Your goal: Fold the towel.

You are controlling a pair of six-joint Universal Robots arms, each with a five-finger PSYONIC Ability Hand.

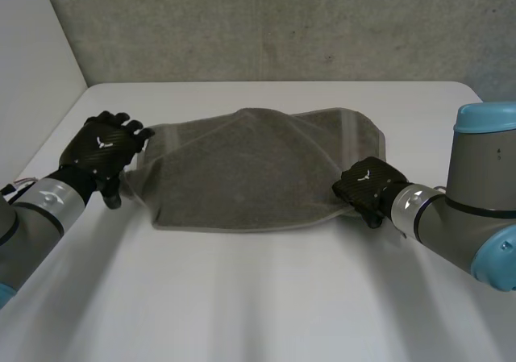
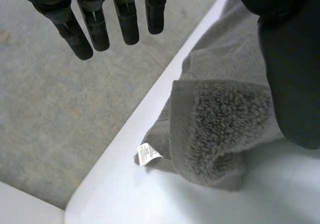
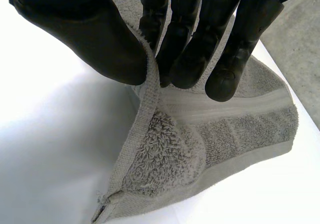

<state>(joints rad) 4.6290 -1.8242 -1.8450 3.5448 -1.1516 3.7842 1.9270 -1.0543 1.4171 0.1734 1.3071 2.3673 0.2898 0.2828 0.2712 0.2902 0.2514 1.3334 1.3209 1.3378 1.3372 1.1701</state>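
Towel [image 1: 250, 168] soft, limp, light terry; will sag, grab at corners. Right hand [image 3: 190, 44] pinching right edge near corner. Left hand [image 2: 92, 27] fingers straight, empty, beside left corner.

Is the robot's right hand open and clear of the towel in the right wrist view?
No, the right hand pinches the towel by its edge between the thumb and the curled fingers.
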